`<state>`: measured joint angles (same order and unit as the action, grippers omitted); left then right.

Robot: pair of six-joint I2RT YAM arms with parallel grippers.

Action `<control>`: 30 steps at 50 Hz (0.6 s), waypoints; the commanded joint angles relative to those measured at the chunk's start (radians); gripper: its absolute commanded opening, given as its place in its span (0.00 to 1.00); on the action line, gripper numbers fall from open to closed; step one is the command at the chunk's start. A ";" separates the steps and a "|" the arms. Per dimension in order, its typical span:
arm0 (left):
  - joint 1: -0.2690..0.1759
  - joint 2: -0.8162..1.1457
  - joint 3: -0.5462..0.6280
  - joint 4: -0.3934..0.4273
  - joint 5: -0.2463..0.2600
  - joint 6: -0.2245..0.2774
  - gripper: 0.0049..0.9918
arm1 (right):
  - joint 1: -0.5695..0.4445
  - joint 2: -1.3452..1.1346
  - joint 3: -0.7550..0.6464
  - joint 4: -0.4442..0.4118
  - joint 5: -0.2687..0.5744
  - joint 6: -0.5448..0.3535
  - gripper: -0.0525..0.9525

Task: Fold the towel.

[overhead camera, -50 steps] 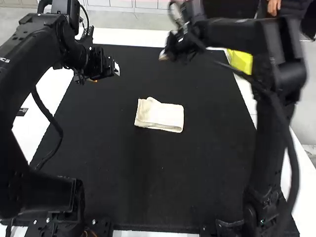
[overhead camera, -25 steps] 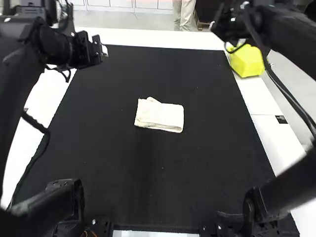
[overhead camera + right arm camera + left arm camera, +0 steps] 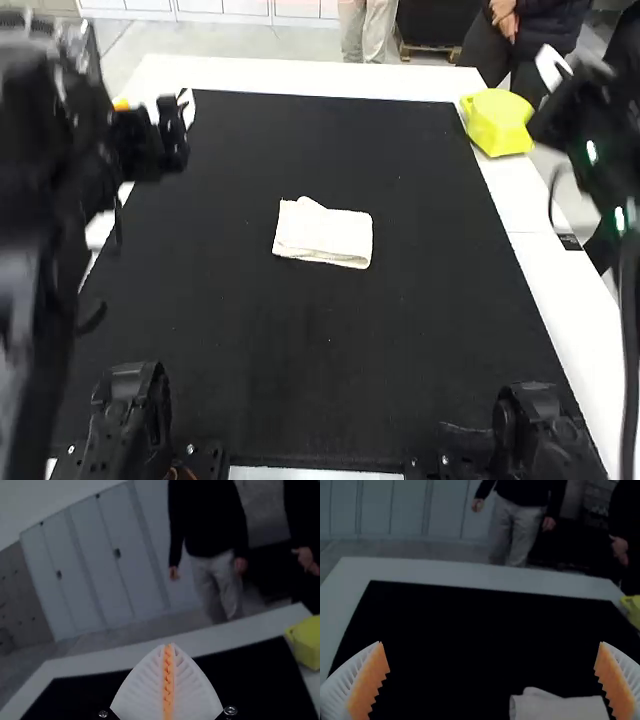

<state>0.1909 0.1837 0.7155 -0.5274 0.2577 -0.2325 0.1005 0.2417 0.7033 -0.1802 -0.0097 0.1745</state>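
Towel [image 3: 322, 236] folded, far corner [image 3: 310, 204] perhaps loose. Left claw [image 3: 491, 642] parted, right claw [image 3: 168, 645] clenched, empty. Risk: snagging that corner unfolds it.

The right gripper's [image 3: 553, 66] white ribbed fingers [image 3: 137, 692] stood before the black mat [image 3: 240, 672], hiding part of it, their orange pads [image 3: 168, 680] pressed together with nothing between them. White tabletop [image 3: 225, 641] bordered the mat's far edge, and a faceted yellow object [image 3: 306, 642] sat just beside the mat's far corner.
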 commanded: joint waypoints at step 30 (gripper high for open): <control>0.162 -0.138 -0.432 0.595 -0.026 0.105 0.98 | -0.053 -0.236 -0.513 0.418 -0.073 -0.144 0.03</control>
<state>0.3470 0.0444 0.2939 0.0170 0.2481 -0.1642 0.0631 0.0078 0.2306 0.1932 -0.0418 0.0444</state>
